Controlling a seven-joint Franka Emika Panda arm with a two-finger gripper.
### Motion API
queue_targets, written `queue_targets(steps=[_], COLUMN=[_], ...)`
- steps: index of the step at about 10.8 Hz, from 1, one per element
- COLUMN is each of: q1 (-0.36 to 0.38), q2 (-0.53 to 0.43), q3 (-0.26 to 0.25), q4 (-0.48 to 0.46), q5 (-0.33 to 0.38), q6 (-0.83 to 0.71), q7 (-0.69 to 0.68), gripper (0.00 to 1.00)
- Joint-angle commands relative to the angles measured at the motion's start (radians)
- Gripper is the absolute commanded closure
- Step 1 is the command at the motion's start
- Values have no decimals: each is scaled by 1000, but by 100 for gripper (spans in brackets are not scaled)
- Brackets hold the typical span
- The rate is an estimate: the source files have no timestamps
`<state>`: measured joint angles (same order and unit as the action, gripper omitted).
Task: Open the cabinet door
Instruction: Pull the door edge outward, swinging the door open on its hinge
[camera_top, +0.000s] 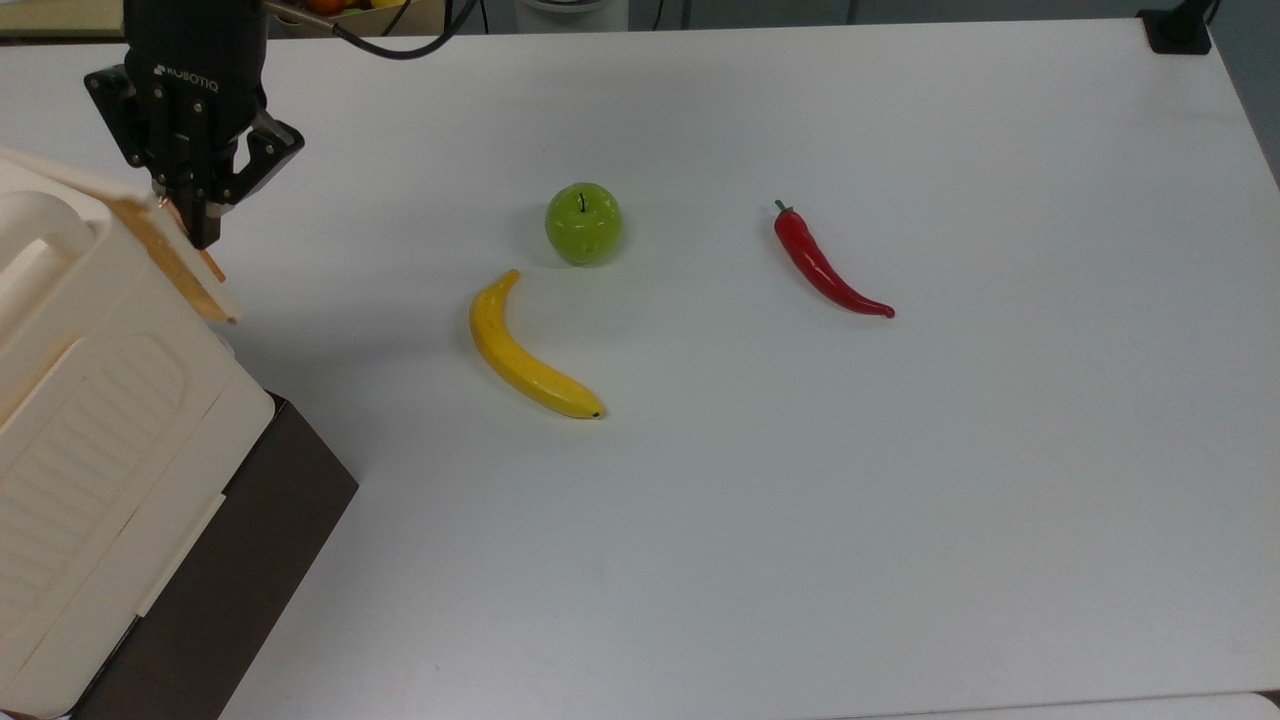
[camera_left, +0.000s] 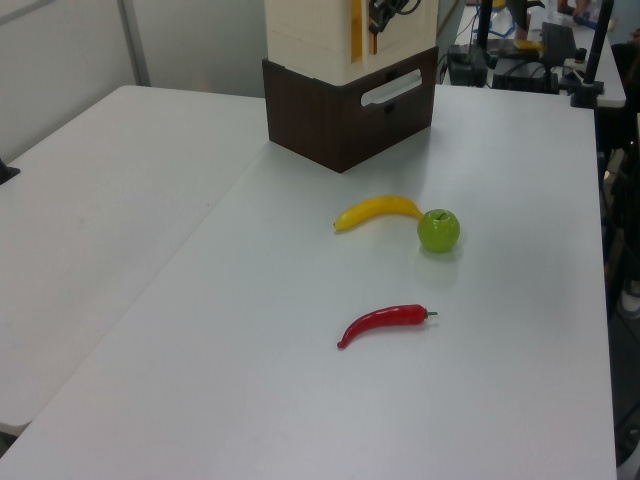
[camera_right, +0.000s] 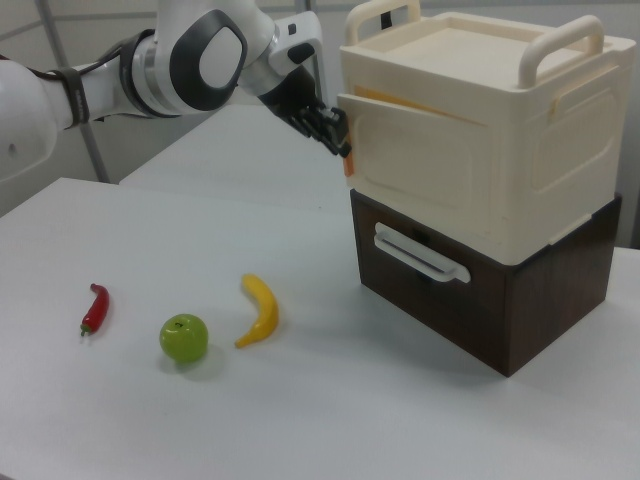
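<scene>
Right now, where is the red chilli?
In the top view the red chilli lies on the white table, to the right of the green apple and apart from it.
</scene>
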<state>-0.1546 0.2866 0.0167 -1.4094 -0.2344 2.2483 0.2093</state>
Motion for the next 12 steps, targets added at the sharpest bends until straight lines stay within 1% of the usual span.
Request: queue_targets(steps=[1, 2, 3, 4, 5, 6, 9, 10, 12], q1=[9, 9, 9, 9, 9, 7, 6, 6, 6], q2=[-43, -62, -79, -87, -89, -89, -80, -78, -70], q3=[2, 2, 2, -1, -3, -4, -11, -11, -7], q4=[-10, -10, -8, 0, 41, 50, 122, 127, 124], q5=[53, 70, 73, 79, 82, 76, 75, 75, 75], q6=[-113, -142, -162, -164, -167, -165, -147, -115, -34], q7=[12, 10, 12, 12, 12, 12, 12, 13, 15], gripper=[49, 39, 31, 30, 23, 19, 8, 5, 5])
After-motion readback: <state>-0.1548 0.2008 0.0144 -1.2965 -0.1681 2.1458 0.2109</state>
